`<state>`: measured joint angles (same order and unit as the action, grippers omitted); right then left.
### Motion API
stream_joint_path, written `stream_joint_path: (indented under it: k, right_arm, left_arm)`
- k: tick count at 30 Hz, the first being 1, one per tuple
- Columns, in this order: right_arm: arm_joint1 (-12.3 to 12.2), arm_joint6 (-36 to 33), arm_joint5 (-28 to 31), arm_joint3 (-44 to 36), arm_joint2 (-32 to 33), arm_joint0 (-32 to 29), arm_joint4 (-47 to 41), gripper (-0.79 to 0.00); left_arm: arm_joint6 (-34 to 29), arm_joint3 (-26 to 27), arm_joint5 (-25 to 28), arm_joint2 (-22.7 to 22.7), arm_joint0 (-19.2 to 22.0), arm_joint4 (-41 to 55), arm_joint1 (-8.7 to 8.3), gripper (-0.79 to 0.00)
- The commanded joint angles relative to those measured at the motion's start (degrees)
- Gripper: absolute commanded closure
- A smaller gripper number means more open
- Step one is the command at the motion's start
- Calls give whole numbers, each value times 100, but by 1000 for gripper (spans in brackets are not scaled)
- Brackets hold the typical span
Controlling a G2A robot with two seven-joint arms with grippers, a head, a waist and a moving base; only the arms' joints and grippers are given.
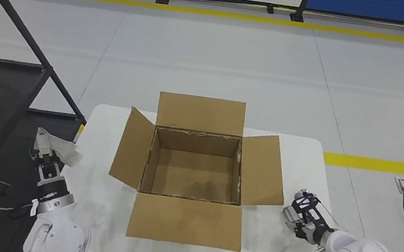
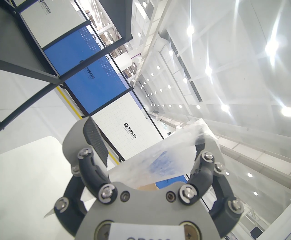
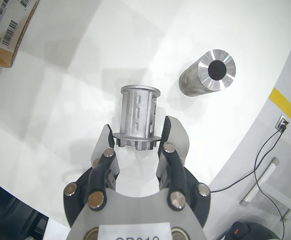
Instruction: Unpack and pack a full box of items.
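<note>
The cardboard box (image 1: 184,221) stands open in the middle of the white table (image 1: 100,212), its inside bare. At the table's left edge my left gripper (image 1: 47,162) (image 2: 144,131) points upward, open wide, and a clear plastic bag (image 1: 60,146) (image 2: 163,156) lies across it against one finger (image 2: 200,147). To the right of the box my right gripper (image 1: 303,209) (image 3: 138,127) is closing on the near flange of a grey slotted metal part (image 3: 137,113), just above the table.
A thick steel tube (image 3: 208,72) stands upright on the table just beyond the slotted part. A box flap with barcode labels (image 3: 13,29) is off to one side. The table's right edge and a floor cable (image 3: 268,154) are close by.
</note>
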<state>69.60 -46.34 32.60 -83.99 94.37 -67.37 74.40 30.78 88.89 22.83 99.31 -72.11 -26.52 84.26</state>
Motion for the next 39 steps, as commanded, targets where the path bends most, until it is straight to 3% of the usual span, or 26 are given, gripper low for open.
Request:
stream_joint_path:
  k: [1, 4, 6, 9, 13, 17, 21, 27, 32, 39]
  right_arm:
    - [-29, 90, 78, -108, 133, -46, -174, 0]
    - [-83, 201, 348, -368, 417, -160, -551, 0]
    - [-139, 289, 714, -789, 719, -365, -924, 0]
    - [-195, 293, 805, -1470, 1088, -662, -1289, 0]
    - [-233, 221, 452, -2397, 1444, -911, -1798, 0]
    - [-254, -2, 190, -3425, 1252, -970, -2102, 0]
    - [-261, -337, -177, -4138, 429, -678, -1808, 0]
    - [-205, -929, -301, -4025, -1534, 540, -1368, 0]
    - [23, -1347, -821, -3195, -3363, 1955, -825, 0]
    - [623, -1611, -1983, -1471, -5395, 3695, 25, 0]
  left_arm:
    - [16, -8, -5, -1, 7, 7, 0, -785]
    - [35, -16, -22, -3, 16, -1, 1, -785]
    - [55, -22, -21, -5, 25, -2, 1, -785]
    - [97, -29, -29, 4, 39, 16, 2, -785]
    - [157, -38, -33, 23, 41, 50, 4, -785]
    - [225, -39, -37, 63, 4, 120, 6, -785]
    - [337, 14, -12, 147, -99, 261, 10, -785]
    - [466, 253, 128, 328, -370, 624, 19, -785]
    - [672, 456, 235, 456, -627, 776, 35, -785]
    - [774, 595, 340, 522, -856, 892, 59, -785]
